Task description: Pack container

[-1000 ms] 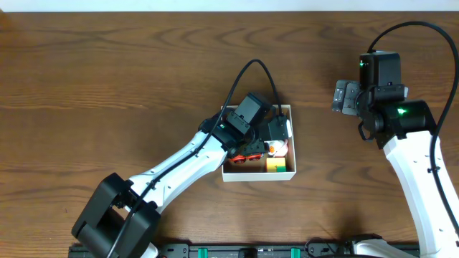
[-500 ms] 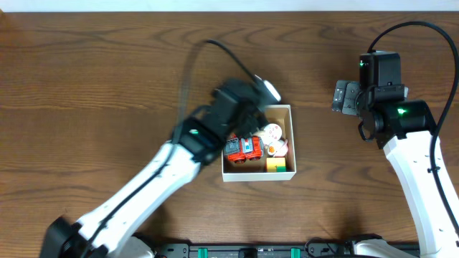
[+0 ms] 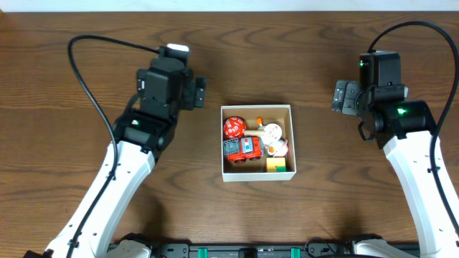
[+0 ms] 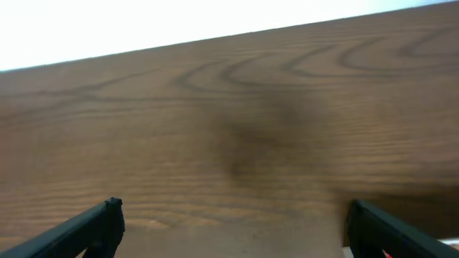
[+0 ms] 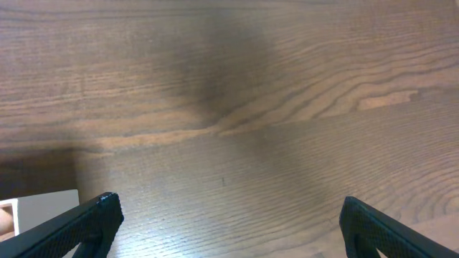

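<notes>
The container (image 3: 293, 140), a white-walled box with a brown inside, sits mid-table. In it lie a red ball (image 3: 234, 127), a red toy car (image 3: 242, 148), a white and pink toy (image 3: 272, 136) and a yellow-green block (image 3: 275, 165). My left gripper (image 3: 199, 92) hangs left of the box, apart from it. In its wrist view the left gripper (image 4: 233, 229) is open over bare wood. My right gripper (image 3: 343, 97) is to the right of the box, and the right gripper (image 5: 229, 222) stands open and empty. A white corner of the container (image 5: 43, 208) shows at lower left there.
Dark wooden table (image 3: 86, 43) all round the box. The table's far edge meets a white strip (image 4: 143, 29) in the left wrist view. A black cable (image 3: 93, 79) loops off the left arm. A black rail (image 3: 237, 251) runs along the near edge.
My left arm has pulled out of the container and swung up and to the left, its jaws opening wider. The toys stay in the box. The right arm has not moved.
</notes>
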Motion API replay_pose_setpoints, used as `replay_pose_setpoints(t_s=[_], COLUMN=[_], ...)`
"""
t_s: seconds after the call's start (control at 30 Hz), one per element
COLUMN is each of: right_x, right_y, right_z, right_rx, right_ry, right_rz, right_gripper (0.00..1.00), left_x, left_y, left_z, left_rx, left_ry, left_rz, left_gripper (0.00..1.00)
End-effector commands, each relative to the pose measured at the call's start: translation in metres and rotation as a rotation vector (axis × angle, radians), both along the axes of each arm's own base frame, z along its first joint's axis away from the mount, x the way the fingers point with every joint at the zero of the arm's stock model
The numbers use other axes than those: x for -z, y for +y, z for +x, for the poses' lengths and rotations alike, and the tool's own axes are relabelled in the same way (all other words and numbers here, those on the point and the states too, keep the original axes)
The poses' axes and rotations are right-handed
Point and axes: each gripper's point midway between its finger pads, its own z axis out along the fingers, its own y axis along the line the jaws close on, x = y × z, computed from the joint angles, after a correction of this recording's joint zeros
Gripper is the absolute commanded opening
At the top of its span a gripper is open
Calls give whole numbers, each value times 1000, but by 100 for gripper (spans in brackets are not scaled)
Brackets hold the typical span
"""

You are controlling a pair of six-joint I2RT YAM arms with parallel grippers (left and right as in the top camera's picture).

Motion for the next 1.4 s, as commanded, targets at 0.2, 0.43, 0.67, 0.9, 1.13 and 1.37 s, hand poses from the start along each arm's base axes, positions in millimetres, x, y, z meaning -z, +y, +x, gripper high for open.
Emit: replay_pose_setpoints(t_s=[0.2,0.43,0.67,0.9,1.13,1.37], right_x=[-7,-7,-9,-68,-155,-200], right_y=[-4,-4,-4,-4,-6,-20], right_z=[-1,-1,-2,-32,-100,-184], right_rx=[25,25,25,11,-20,-32], right_ry=[-23,-23,-29,-209,-532,-773], right_rz=[3,3,4,33,87,109], right_gripper=[99,99,99,99,99,99], left_x=[-6,-6,-6,-6,-6,-6], left_y=[16,16,16,16,16,16], left_z=[2,2,2,2,2,2], left_rx=[-61,-61,-61,-61,-61,-61], left_ry=[-13,-13,-13,-13,-13,-13], left_rz=[-18,-18,-18,-18,-18,-18], left_gripper=[98,98,98,98,98,98])
